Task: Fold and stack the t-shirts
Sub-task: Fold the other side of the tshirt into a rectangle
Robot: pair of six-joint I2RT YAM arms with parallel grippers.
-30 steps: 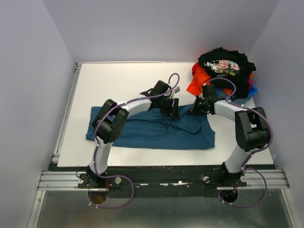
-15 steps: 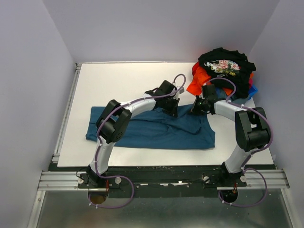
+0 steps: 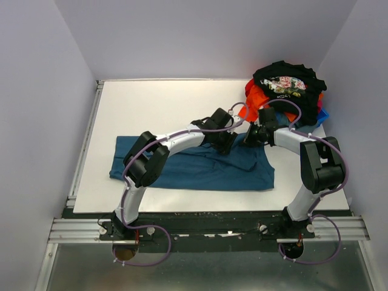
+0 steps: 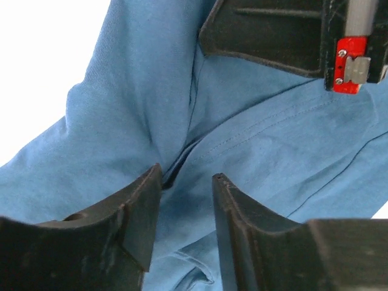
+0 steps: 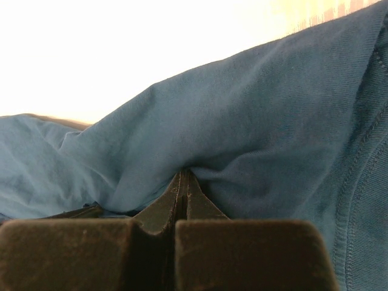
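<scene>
The teal-blue t-shirt (image 3: pixel 194 165) lies spread and partly folded across the table's front half. My left gripper (image 3: pixel 223 144) hovers over its far edge with jaws open; in the left wrist view (image 4: pixel 187 177) only cloth (image 4: pixel 121 121) shows between the fingers. My right gripper (image 3: pixel 248 140) is shut on the shirt's far right edge; in the right wrist view (image 5: pixel 183 177) the cloth (image 5: pixel 273 121) bunches at the closed tips. The black floral t-shirt (image 3: pixel 286 82), orange-red t-shirt (image 3: pixel 254 103) and bright blue t-shirt (image 3: pixel 322 115) lie piled at the back right.
The white table (image 3: pixel 157 109) has walls close on the left, back and right. The right gripper's black body and red tab (image 4: pixel 351 57) show at the top of the left wrist view. A metal rail (image 3: pixel 85 145) runs along the table's left edge.
My left gripper has turned in place over the teal shirt's far edge. The right arm has held still with its grip on the shirt.
</scene>
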